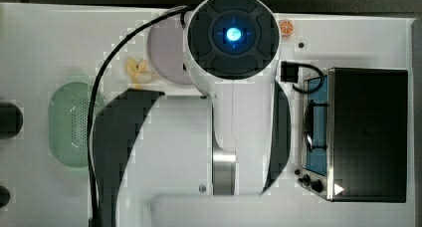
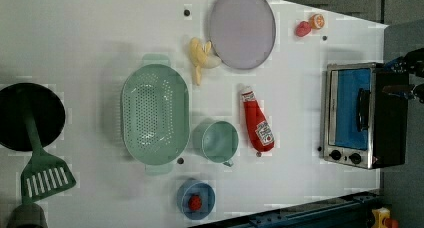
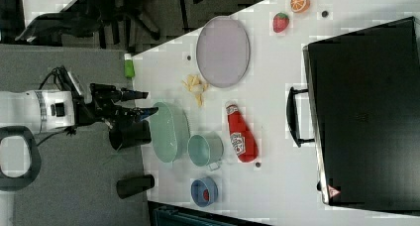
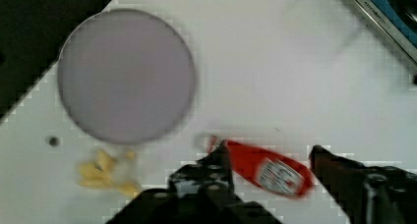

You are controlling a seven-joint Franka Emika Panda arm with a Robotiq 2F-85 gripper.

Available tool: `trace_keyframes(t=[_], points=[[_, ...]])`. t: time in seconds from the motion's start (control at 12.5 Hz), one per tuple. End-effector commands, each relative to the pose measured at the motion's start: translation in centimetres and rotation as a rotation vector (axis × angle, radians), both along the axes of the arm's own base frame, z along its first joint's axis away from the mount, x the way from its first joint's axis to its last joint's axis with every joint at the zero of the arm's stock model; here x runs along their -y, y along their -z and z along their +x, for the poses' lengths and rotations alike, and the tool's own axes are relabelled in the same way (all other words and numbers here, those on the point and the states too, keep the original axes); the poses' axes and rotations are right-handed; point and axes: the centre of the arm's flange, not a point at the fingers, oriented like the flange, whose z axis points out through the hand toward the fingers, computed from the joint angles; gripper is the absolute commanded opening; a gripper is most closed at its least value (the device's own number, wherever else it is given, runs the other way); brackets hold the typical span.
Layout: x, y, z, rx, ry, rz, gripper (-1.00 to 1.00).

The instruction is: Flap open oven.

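1. I can read no writing: the ketchup bottle (image 2: 257, 125) has a white label, and the oven (image 2: 361, 115) carries a small red-and-white triangle sticker near one corner, both illegible.
2. The oven is a black box with a silver front frame, blue-tinted glass door, dark bar handle (image 2: 361, 109) and black knobs (image 2: 345, 156); its door is shut.
3. It stands at the table (image 2: 90, 33) edge, well apart from the ketchup bottle.
4. Between them is bare table; a lilac plate (image 2: 242, 28), peeled banana (image 2: 201, 58), green colander (image 2: 155, 115) and mug (image 2: 218, 141) lie beyond the bottle.
5. My gripper (image 4: 269, 157) hangs spread and empty above the bottle.
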Motion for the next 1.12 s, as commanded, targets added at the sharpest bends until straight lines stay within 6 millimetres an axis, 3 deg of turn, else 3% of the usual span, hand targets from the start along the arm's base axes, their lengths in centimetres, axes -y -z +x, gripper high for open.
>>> trace_keyframes(t=[0.08, 0.24, 0.4, 0.48, 0.96, 1.12], points=[[3.3, -6.1, -9.5, -0.039, 0.020, 0.012, 0.58], [3.2, -6.1, -9.5, -0.039, 0.020, 0.012, 0.99], [3.2, -6.1, -9.5, -0.039, 0.020, 0.012, 1.00], [3.2, -6.1, -9.5, -0.039, 0.020, 0.012, 0.90], [4.4, -5.6, -9.4, -0.048, 0.040, 0.018, -0.55], [6.1, -4.8, -9.2, -0.064, 0.043, 0.027, -0.65]])
